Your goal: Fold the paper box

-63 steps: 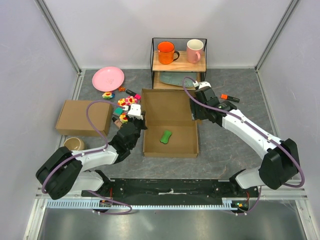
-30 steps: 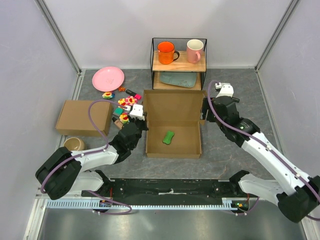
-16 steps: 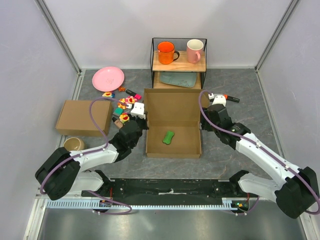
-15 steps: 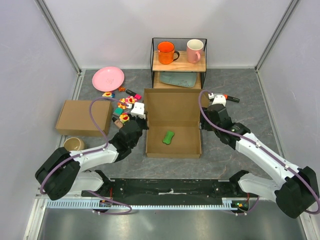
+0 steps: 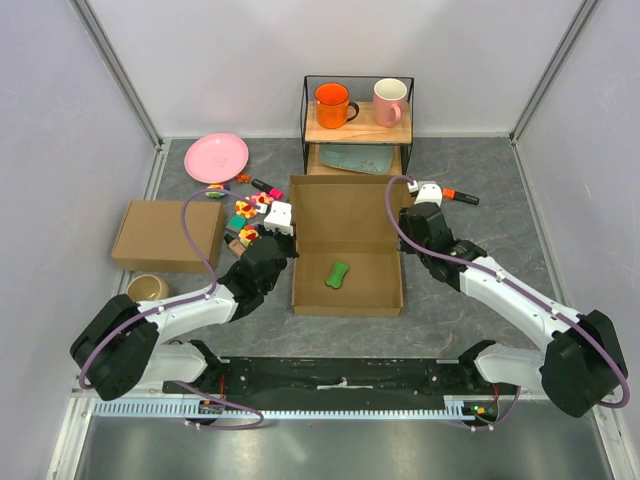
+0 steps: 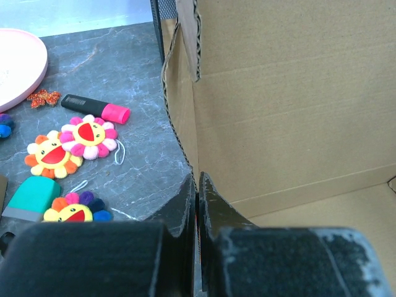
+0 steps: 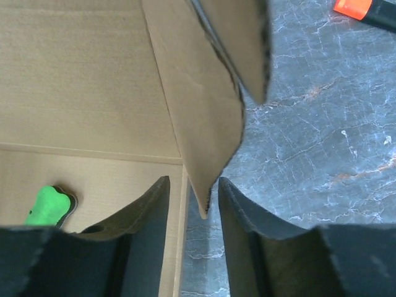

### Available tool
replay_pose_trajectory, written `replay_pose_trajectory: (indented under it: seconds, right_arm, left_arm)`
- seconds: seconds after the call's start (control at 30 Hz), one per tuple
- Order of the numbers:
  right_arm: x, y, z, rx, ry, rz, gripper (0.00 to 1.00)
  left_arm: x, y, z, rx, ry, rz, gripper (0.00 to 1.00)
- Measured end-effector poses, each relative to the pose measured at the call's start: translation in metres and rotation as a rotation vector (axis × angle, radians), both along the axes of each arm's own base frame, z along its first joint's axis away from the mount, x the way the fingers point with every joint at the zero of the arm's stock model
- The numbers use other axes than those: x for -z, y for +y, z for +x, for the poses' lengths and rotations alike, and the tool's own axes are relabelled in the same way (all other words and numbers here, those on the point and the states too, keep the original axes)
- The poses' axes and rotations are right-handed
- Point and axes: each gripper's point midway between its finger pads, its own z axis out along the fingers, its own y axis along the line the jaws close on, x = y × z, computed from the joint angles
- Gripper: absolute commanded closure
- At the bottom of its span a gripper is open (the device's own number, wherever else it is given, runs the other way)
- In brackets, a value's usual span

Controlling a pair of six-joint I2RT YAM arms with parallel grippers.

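- paper box (image 5: pixel 345 215): centre of table (image 5: pixel 470 160), lid raised (green piece (image 5: pixel 336 273) lying inside).
- left hand (image 6: pixel 197 185): clamped on the box's left wall.
- right hand (image 7: pixel 192 189): fingers apart, astride the box's right flap.

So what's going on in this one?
Two robot arms are folding the paper box. Its lid is open and a small green item lies inside. The left gripper is pinched shut on the box's left wall. The right gripper, fingers apart, straddles the loose side flap on the right. The box is not yet closed.
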Motion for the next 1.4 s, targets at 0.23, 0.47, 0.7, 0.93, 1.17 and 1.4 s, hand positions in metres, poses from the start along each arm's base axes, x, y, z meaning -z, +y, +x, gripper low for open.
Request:
replay_pose_trajectory:
  seconds: [0.23, 0.47, 0.7, 0.93, 1.17, 1.4]
  right_arm:
    - [-0.003, 0.002, 0.005, 0.003, -0.028, 0.016, 0.73]
    - [0.011, 0.001, 0.002, 0.006, -0.028, 0.019, 0.92]
    - [0.009, 0.004, 0.000, -0.013, -0.048, 0.041, 0.97]
    - [0.010, 0.000, -0.007, -0.020, -0.057, 0.043, 1.00]
    - [0.008, -0.005, -0.009, -0.007, -0.066, 0.035, 1.00]
    - [0.008, -0.005, -0.010, -0.006, -0.068, 0.036, 1.00]
  left_arm:
    - [0.000, 0.000, 0.000, 0.000, 0.002, 0.002, 0.98]
    - [0.000, 0.000, 0.001, -0.002, 0.010, 0.009, 0.98]
    - [-0.002, 0.001, -0.001, -0.002, 0.031, 0.018, 0.94]
    - [-0.001, 0.002, -0.008, 0.020, 0.059, 0.038, 0.70]
    - [-0.004, 0.015, -0.020, 0.015, 0.092, 0.067, 0.57]
    - [-0.016, 0.020, -0.020, 0.039, 0.086, 0.043, 0.48]
